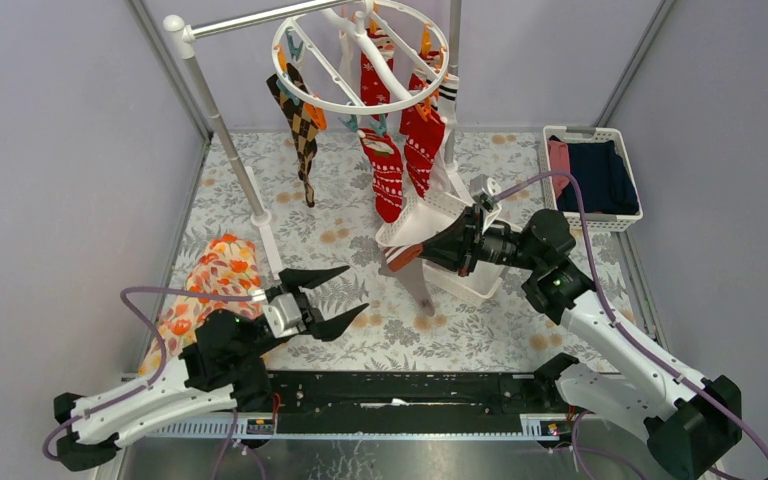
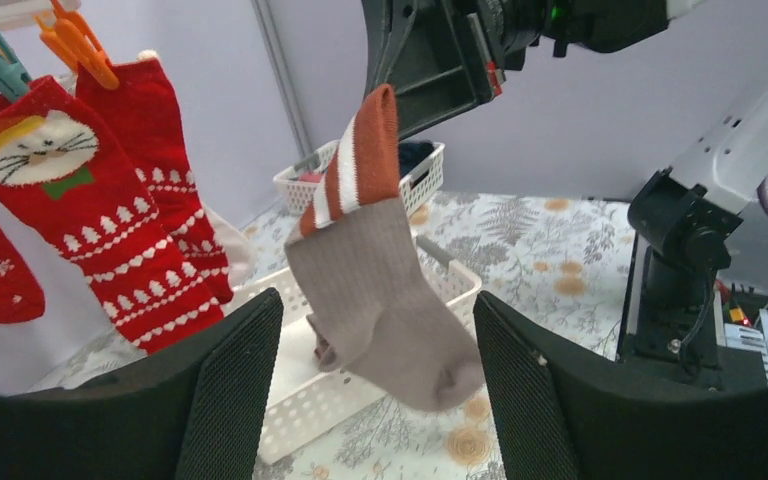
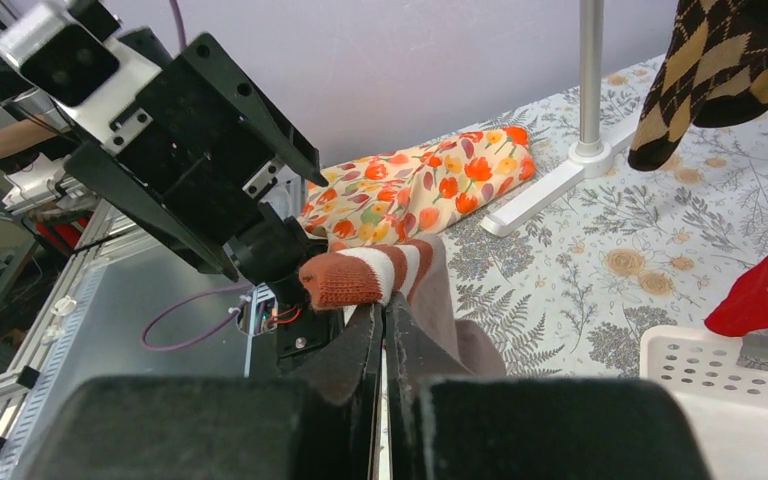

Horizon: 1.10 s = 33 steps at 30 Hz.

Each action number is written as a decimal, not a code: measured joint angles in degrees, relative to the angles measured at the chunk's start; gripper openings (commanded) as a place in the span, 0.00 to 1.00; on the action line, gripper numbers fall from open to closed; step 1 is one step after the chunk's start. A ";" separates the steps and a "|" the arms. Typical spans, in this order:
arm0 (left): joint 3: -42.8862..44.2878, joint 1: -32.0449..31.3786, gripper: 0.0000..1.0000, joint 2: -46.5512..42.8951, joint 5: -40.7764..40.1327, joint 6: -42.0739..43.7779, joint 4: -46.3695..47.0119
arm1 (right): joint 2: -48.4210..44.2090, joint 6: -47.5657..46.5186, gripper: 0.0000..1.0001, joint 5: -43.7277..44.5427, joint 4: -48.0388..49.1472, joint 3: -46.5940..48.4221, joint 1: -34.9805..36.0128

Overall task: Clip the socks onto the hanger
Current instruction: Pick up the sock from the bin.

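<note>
Both my arms (image 1: pixel 610 330) wear white shells over black joints. The left claw (image 1: pixel 355 291) and right claw (image 1: pixel 398 256) are matte black and tapered, with mesh-textured pads (image 2: pixel 230 400). Behind each claw runs a lilac cable (image 1: pixel 190 291).

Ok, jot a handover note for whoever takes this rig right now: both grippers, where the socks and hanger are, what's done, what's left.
Left gripper: open, empty, facing the held sock.
Right gripper: shut on the rust-and-white striped cuff of the taupe-grey sock, which dangles beside the white slatted basket.
Done: brown argyle sock and red Christmas socks hang clipped on the round white plastic hanger.
Left: clip the taupe-grey sock to the hanger.
</note>
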 measured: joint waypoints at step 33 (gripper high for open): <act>-6.69 3.52 0.33 24.04 -0.11 13.49 39.45 | 3.08 2.95 0.00 -1.09 -0.20 2.40 3.26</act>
